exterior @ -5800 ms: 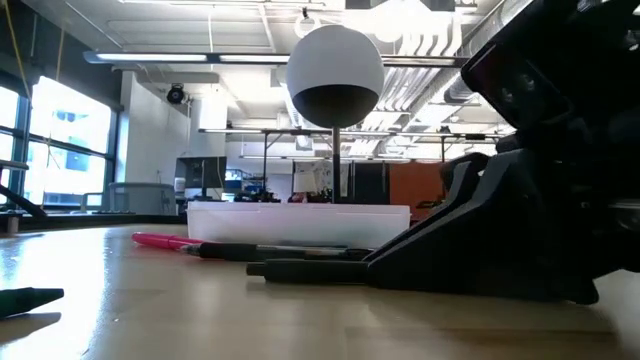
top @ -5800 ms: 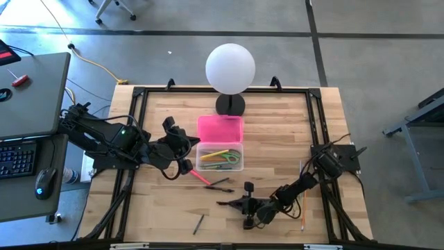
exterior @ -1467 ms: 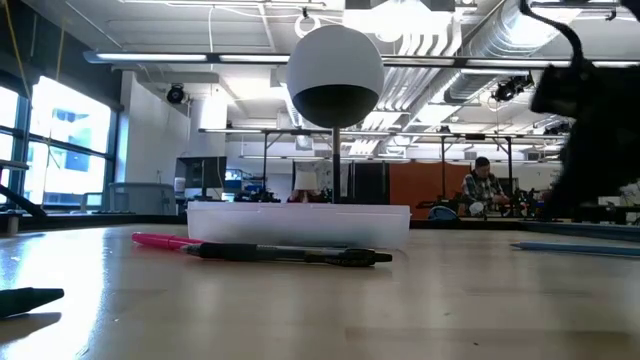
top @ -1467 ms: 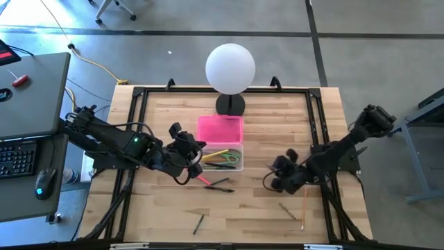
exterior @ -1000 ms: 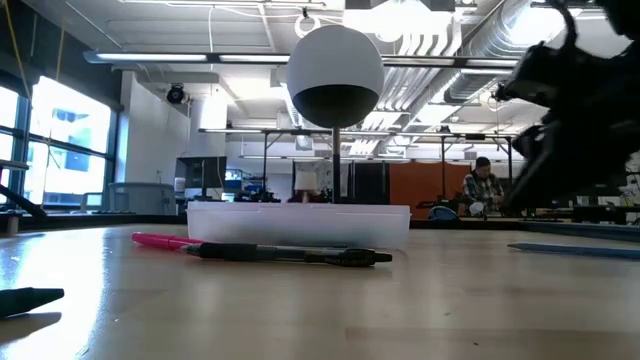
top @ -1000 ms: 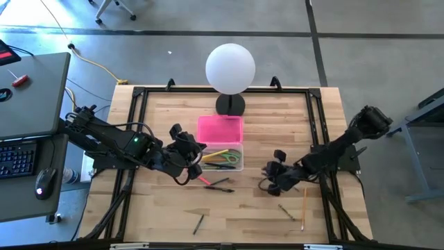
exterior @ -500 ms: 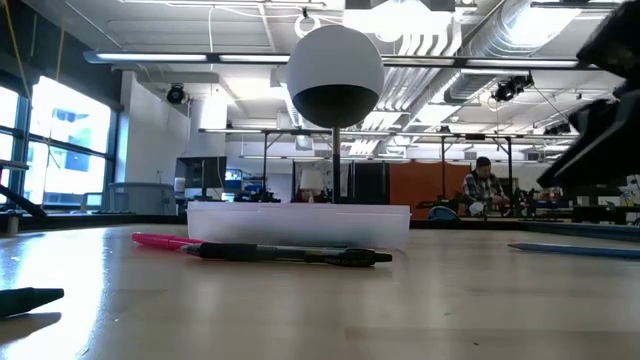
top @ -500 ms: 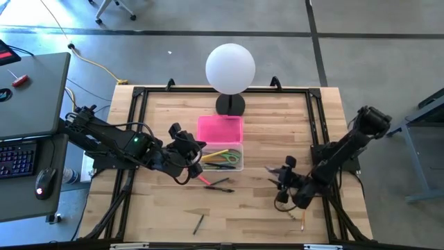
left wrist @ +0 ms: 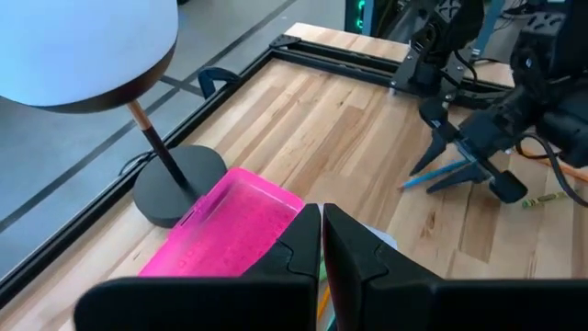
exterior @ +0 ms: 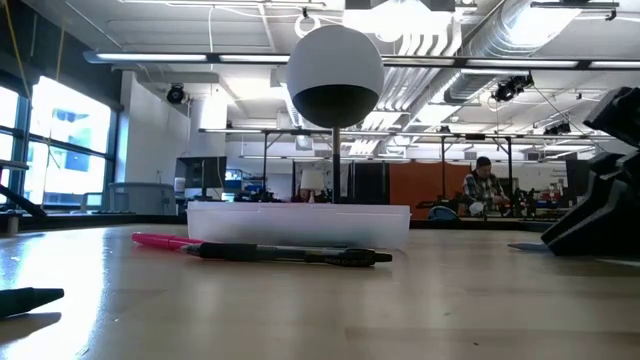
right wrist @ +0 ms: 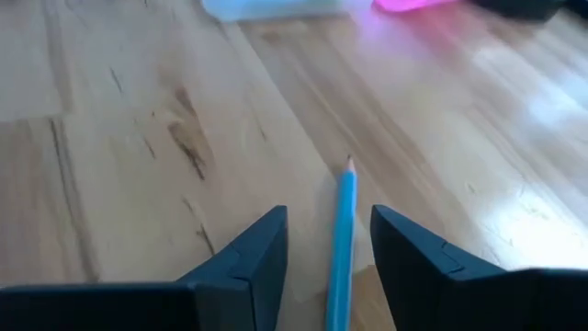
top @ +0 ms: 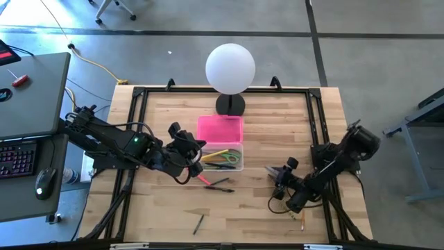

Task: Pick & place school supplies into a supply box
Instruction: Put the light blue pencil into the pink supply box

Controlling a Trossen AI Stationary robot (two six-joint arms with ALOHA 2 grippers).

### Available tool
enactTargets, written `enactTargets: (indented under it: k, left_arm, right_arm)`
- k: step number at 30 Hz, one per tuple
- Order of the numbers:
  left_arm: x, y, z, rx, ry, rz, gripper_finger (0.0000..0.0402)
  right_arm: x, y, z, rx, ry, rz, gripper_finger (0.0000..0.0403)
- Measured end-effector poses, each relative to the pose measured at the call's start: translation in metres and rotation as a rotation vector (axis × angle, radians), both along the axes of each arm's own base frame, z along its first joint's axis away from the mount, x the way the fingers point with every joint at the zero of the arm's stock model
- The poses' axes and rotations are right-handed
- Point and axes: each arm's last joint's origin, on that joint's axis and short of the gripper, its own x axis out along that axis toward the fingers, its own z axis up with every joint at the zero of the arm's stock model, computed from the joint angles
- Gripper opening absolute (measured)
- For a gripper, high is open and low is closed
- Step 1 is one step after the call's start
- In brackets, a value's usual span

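The clear supply box (top: 236, 167) stands mid-table with green, yellow and orange supplies (top: 222, 157) lying inside; its pink lid (top: 220, 129) lies flat behind it. My left gripper (top: 192, 157) waits shut at the box's left end. My right gripper (right wrist: 331, 267) is open and low over the table's right half (top: 279, 173), one finger on either side of a blue pencil (right wrist: 344, 230) that lies flat on the wood. A pink pen (top: 200, 178) and a black pen (top: 219, 185) lie just in front of the box.
A white globe lamp (top: 230, 68) on a black base stands behind the lid. A dark pen (top: 198, 223) lies near the front edge. An orange pencil (top: 303, 217) and an olive one (top: 286, 207) lie by my right arm. A black frame (top: 139, 94) rims the table.
My right gripper has moved across the table to just over the wood at the right, shifting away from the near edge, and now stands astride the blue pencil. The pencil has stayed on the table.
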Motion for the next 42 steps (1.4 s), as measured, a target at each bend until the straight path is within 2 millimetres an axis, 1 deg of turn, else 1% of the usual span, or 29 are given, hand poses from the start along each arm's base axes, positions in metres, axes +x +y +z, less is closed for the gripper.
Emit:
enactTargets:
  k: [2, 4, 7, 9, 16, 19, 21, 25, 27, 29, 33, 35, 39, 42]
  left_arm:
    - [0.000, 0.000, 0.000, -0.002, 0.001, -0.003, 0.0046]
    - [0.000, 0.000, 0.000, -0.005, 0.002, -0.005, 0.0046]
    - [0.000, 0.000, 0.000, -0.007, 0.003, -0.008, 0.0046]
    - [0.000, 0.000, 0.000, -0.007, 0.002, -0.008, 0.0046]
    - [0.000, 0.000, 0.000, -0.010, -0.004, -0.007, 0.0046]
    - [0.001, -0.001, 0.002, -0.019, -0.020, -0.009, 0.0046]
    - [0.002, -0.001, 0.002, -0.023, -0.031, -0.009, 0.0046]
    - [0.004, -0.002, 0.004, -0.012, -0.044, -0.023, 0.0046]
    - [0.005, -0.002, 0.006, -0.008, -0.056, -0.030, 0.0046]
    - [0.006, -0.003, 0.007, -0.003, -0.070, -0.037, 0.0046]
    - [0.007, -0.004, 0.010, -0.001, -0.092, -0.045, 0.0046]
    - [0.008, -0.004, 0.011, -0.005, -0.102, -0.045, 0.0046]
    - [0.008, -0.004, 0.011, 0.018, -0.096, -0.050, 0.0046]
    - [0.008, -0.004, 0.012, 0.033, -0.093, -0.054, 0.0046]
  right_arm:
    - [0.002, -0.001, -0.012, -0.039, -0.014, -0.018, 0.0140]
    - [0.003, -0.001, -0.020, -0.043, -0.066, -0.044, 0.0139]
    - [0.003, -0.001, -0.027, -0.025, -0.122, -0.083, 0.0125]
    - [0.001, -0.003, -0.029, -0.013, -0.135, -0.079, 0.0105]
    - [-0.005, -0.009, -0.032, 0.015, -0.162, -0.043, 0.0016]
    - [-0.001, -0.007, -0.030, 0.002, -0.163, -0.016, 0.0011]
    - [0.005, -0.004, -0.023, 0.009, -0.164, 0.005, 0.0013]
    - [0.025, -0.002, 0.002, 0.034, -0.129, 0.080, 0.0004]
    - [0.040, -0.003, 0.021, 0.051, -0.157, 0.109, 0.0006]
    - [0.053, -0.007, 0.039, 0.028, -0.189, 0.126, 0.0006]
    - [0.087, -0.018, 0.077, -0.039, -0.247, 0.214, 0.0004]
    - [0.109, -0.024, 0.096, -0.034, -0.294, 0.299, 0.0005]
    - [0.153, -0.039, 0.114, -0.028, -0.293, 0.435, 0.0003]
    - [0.185, -0.049, 0.114, -0.038, -0.261, 0.484, 0.0003]
